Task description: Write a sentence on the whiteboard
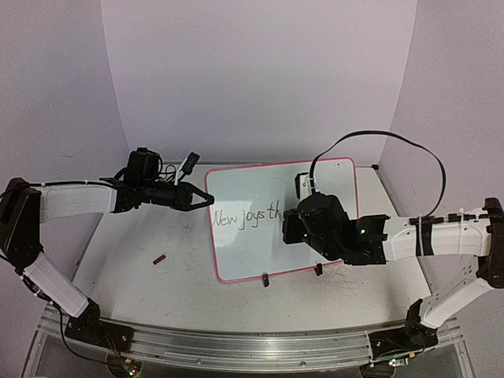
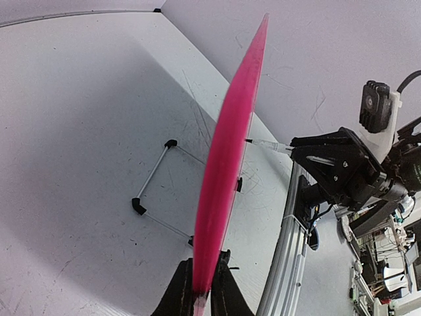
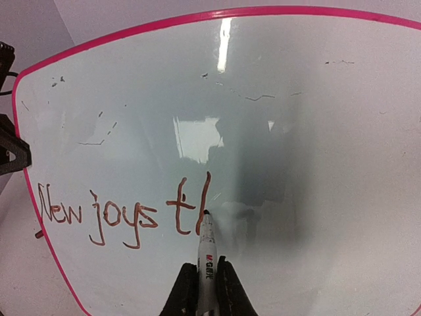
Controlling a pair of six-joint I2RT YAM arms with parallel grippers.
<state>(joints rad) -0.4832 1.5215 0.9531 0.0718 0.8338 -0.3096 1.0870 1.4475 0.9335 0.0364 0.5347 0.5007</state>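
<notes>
The whiteboard [image 1: 252, 185], white with a pink rim, stands tilted at the table's middle. My left gripper [image 1: 206, 198] is shut on the board's left rim, seen edge-on as a pink band [image 2: 227, 158] running up from the gripper [image 2: 202, 289]. The sentence [image 1: 248, 216] reads "New joys th" [image 3: 118, 214] in reddish strokes. My right gripper [image 3: 206, 283] is shut on a white marker [image 3: 207, 253]. The marker's tip touches the board at the last letter's stroke. From above, the right gripper [image 1: 290, 224] hangs over the board's middle.
A small dark red piece [image 1: 160, 257] lies on the table left of the board. A wire stand [image 2: 154, 191] lies behind the board. Black clips [image 1: 265, 278] sit on its near rim. A metal rail [image 1: 236, 342] runs along the front, and a black cable [image 1: 394, 135] loops above the right arm.
</notes>
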